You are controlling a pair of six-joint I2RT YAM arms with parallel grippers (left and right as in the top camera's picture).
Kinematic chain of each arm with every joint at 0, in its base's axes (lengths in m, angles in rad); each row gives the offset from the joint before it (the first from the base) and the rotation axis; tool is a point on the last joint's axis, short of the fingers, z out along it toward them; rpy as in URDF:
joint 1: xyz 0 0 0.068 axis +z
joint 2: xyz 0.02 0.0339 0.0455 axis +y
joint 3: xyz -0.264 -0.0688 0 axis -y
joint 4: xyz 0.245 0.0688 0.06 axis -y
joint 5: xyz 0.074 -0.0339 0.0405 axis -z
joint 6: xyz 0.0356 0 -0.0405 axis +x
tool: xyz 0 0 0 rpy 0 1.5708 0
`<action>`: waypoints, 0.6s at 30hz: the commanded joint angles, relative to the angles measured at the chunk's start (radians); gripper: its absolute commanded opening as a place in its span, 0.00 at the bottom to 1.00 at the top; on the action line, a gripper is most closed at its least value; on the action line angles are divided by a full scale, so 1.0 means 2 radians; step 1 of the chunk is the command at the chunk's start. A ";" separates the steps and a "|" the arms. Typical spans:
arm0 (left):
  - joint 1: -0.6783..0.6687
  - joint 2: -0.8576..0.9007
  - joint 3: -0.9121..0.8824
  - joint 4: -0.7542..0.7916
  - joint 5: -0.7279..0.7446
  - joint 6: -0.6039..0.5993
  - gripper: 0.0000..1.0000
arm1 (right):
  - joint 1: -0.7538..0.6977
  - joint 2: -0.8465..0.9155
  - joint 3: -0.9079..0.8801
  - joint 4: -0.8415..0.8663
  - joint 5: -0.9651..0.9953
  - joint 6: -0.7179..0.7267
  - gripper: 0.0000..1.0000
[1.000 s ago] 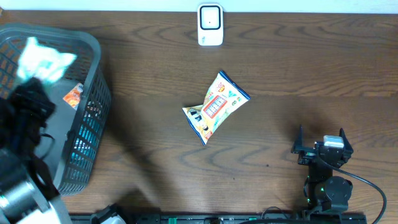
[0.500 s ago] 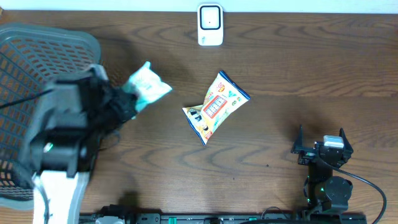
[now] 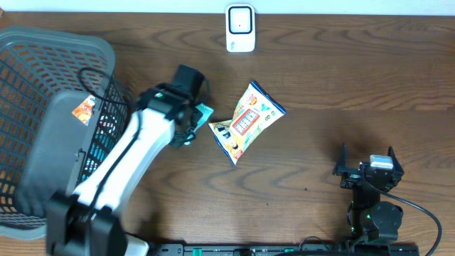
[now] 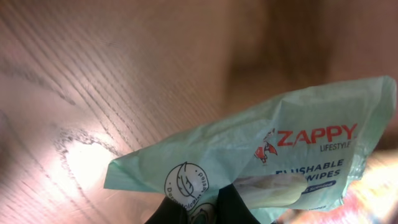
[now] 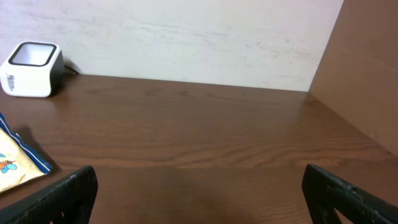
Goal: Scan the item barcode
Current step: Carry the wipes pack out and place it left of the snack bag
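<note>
My left gripper is shut on a mint-green pack of flushable wipes, the item, pinching its lower edge between black fingers. Overhead, only a teal corner of the pack shows beside the wrist, just left of a yellow snack bag. No barcode shows on the printed face of the pack. The white scanner stands at the table's far edge, well beyond the pack. My right gripper rests open near the front right, nothing between its fingers.
A grey mesh basket fills the left side, with an orange packet inside. The right wrist view shows the scanner far left, the snack bag's corner, a pale back wall and a brown board at the right.
My left arm has swung right from above the basket and come down over the table with the wipes pack, ending beside the snack bag. The right arm has not moved.
</note>
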 commanded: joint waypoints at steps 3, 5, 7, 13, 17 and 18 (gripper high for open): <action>-0.010 0.069 0.002 0.025 0.009 -0.079 0.07 | 0.000 -0.003 -0.001 -0.001 -0.003 -0.004 0.99; -0.016 0.089 0.002 0.047 0.042 -0.078 0.07 | 0.000 -0.003 -0.001 -0.001 -0.003 -0.003 0.99; -0.022 0.092 0.002 0.059 0.047 -0.066 0.08 | 0.000 -0.003 -0.001 -0.001 -0.003 -0.003 0.99; -0.024 0.050 0.010 0.062 0.035 0.016 0.75 | 0.000 -0.003 -0.001 -0.001 -0.003 -0.003 0.99; -0.012 -0.032 0.043 0.062 -0.020 0.132 0.88 | 0.000 -0.003 -0.001 -0.001 -0.003 -0.004 0.99; -0.006 -0.051 0.054 0.062 -0.032 0.163 0.88 | 0.000 -0.003 -0.001 -0.001 -0.003 -0.003 0.99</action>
